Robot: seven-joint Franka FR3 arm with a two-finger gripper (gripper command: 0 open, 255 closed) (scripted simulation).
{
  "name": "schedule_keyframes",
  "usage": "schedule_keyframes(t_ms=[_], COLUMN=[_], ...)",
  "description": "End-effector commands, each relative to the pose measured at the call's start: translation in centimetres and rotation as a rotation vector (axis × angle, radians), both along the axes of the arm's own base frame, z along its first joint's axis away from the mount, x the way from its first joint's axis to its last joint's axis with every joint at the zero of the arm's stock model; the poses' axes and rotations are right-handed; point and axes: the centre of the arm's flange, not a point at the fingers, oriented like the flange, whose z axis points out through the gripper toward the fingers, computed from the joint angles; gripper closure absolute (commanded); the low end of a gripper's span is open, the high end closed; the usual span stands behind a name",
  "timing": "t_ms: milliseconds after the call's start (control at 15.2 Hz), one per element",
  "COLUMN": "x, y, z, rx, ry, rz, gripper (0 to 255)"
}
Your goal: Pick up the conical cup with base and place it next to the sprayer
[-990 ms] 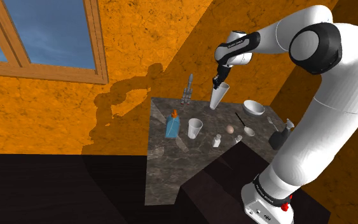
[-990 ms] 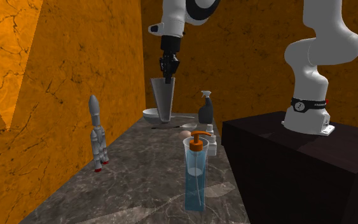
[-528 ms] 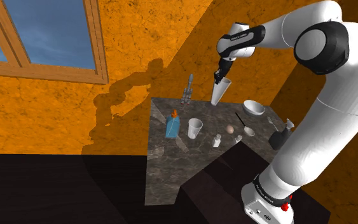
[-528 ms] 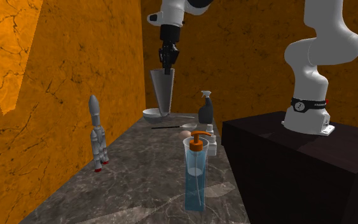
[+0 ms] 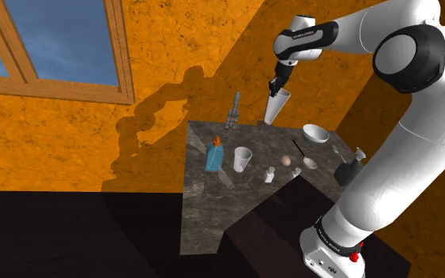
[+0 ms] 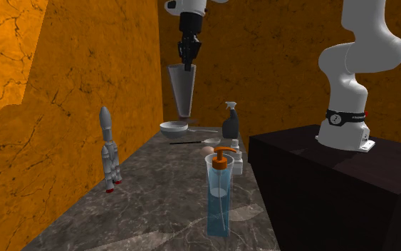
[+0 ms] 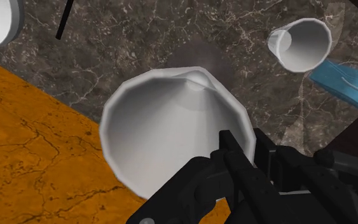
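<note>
Close by the stand, the dark sprayer (image 5: 348, 167) sits at the edge of the marbled surface (image 5: 211, 212). The only bare patch beside it lies toward the spoon (image 5: 304, 155) and the white bowl (image 5: 315, 133), so the landing room looks tight (the stand's box hems the other side). Farther out stand a small white cup (image 5: 243, 159) and a blue soap dispenser (image 5: 213, 154), both well off the likely path. At the far edge, against the orange wall (image 5: 213, 47), the hand (image 5: 276, 85) pinches the rim of the pale conical cup (image 5: 273, 109), one finger inside and one outside. Over the last second the cup has climbed from just above the surface to well clear of it, higher than the bowl. I judge the lift done; the carry toward the sprayer remains.
</note>
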Motion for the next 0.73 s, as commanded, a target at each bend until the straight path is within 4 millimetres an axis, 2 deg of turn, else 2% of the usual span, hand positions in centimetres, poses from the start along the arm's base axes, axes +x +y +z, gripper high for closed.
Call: schedule_keyframes(t_ms=[0, 660], x=[0.0, 0.0], y=[0.0, 0.0], z=[1.0, 6.3], rx=[0.0, 0.0], ry=[-0.001, -0.001], rz=[0.0, 0.0], gripper=[255, 255])
